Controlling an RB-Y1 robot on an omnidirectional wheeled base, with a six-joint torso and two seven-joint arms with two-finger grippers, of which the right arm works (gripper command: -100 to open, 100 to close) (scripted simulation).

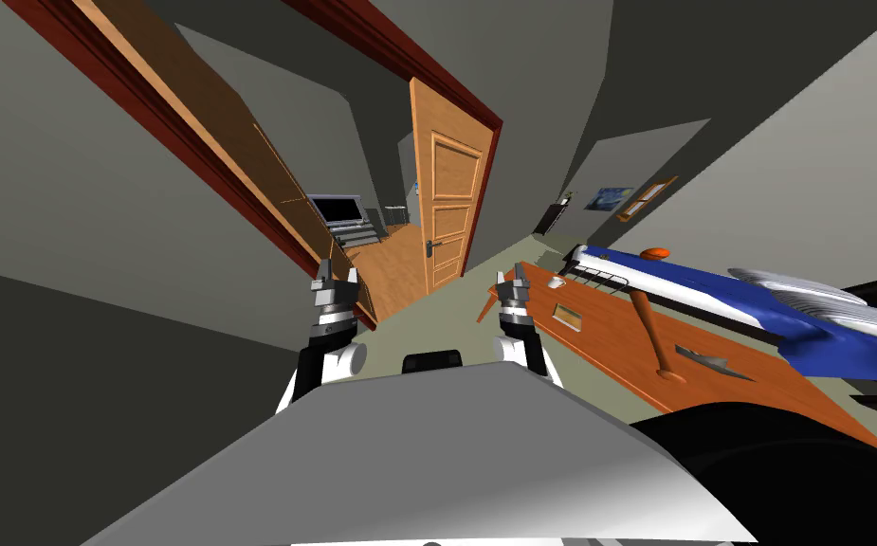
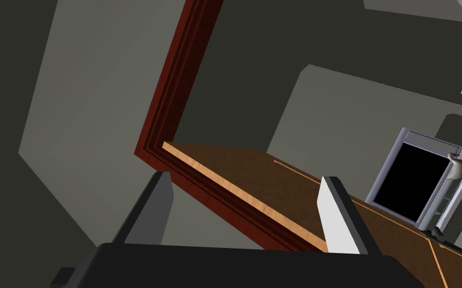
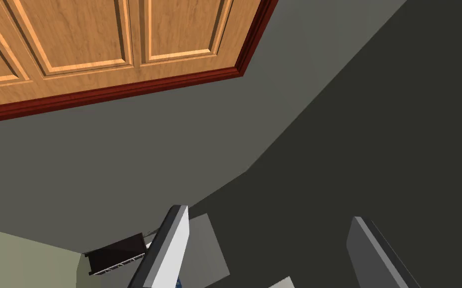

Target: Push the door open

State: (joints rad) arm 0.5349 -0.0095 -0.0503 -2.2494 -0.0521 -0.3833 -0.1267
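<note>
Door frame [image 1: 180, 142]: dark red, ahead.
Door [image 1: 447, 204]: panelled wood, swung open at the frame's right side, ahead of both claws, untouched.
Counter [image 1: 607, 351]: orange, on my right.
Left claw [image 1: 337, 272]: spread, empty.
Right claw [image 1: 512, 277]: spread, empty.

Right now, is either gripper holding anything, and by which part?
Nothing is held: the left gripper and the right gripper are both open and empty, facing the panelled door.
</note>
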